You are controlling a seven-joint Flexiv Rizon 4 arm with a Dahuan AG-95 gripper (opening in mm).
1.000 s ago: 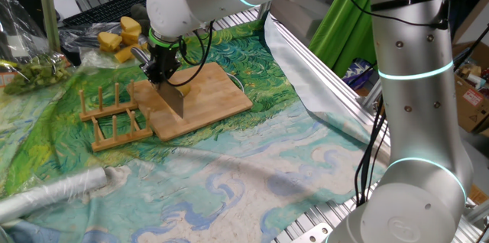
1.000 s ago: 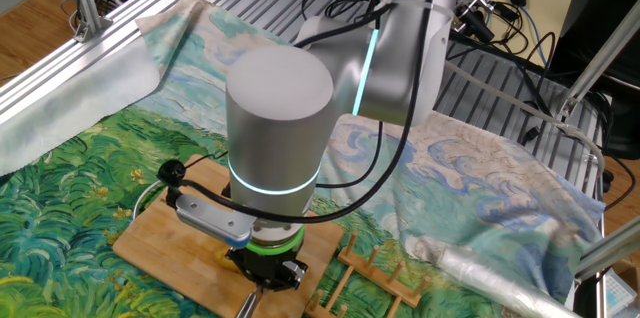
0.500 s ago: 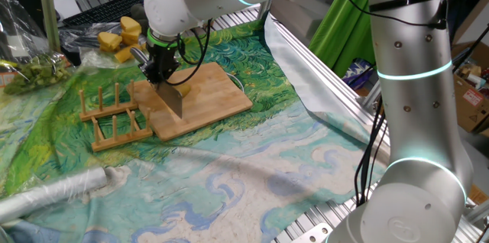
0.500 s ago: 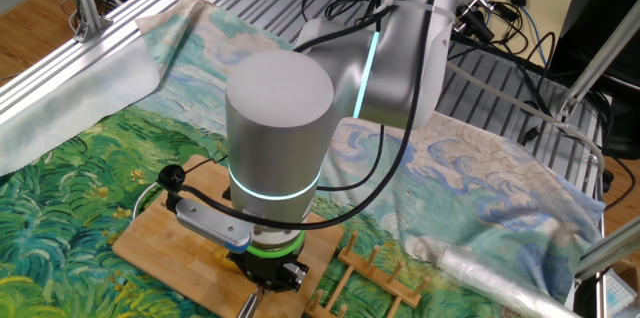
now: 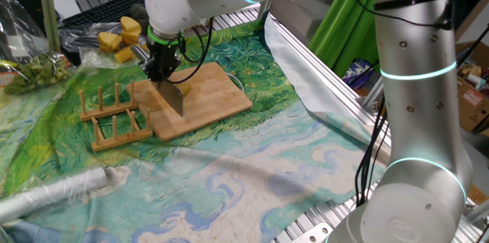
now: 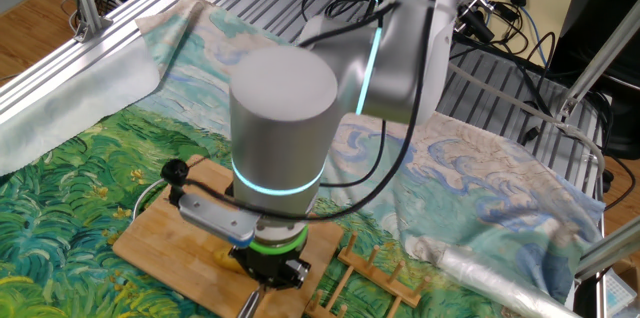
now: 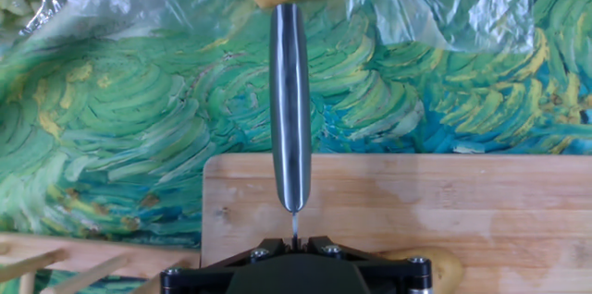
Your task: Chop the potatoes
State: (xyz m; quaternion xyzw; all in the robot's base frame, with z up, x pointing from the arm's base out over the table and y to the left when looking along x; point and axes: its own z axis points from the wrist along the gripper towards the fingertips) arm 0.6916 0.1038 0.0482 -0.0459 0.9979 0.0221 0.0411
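Knife [image 5: 174, 98] hangs from the gripper [image 5: 163, 73], blade down, with its lower edge on or just above the board [image 5: 218, 94]; contact cannot be told. The fingers are pressed together on the blade next to the handle [image 7: 290, 109], which in the hand view runs as a grey metal bar from the gripper out past the board's edge. One potato [image 5: 183, 88], small and pale yellow, lies on the board just beside the blade; in the hand view only its end shows at the bottom edge, next to the gripper body. The board lies on a green and blue painted cloth [image 5: 252, 166]. A wooden rack [image 5: 114, 117] stands close to the board. Bigger yellow chunks [image 5: 121, 35] lie on clear plastic beyond the board.
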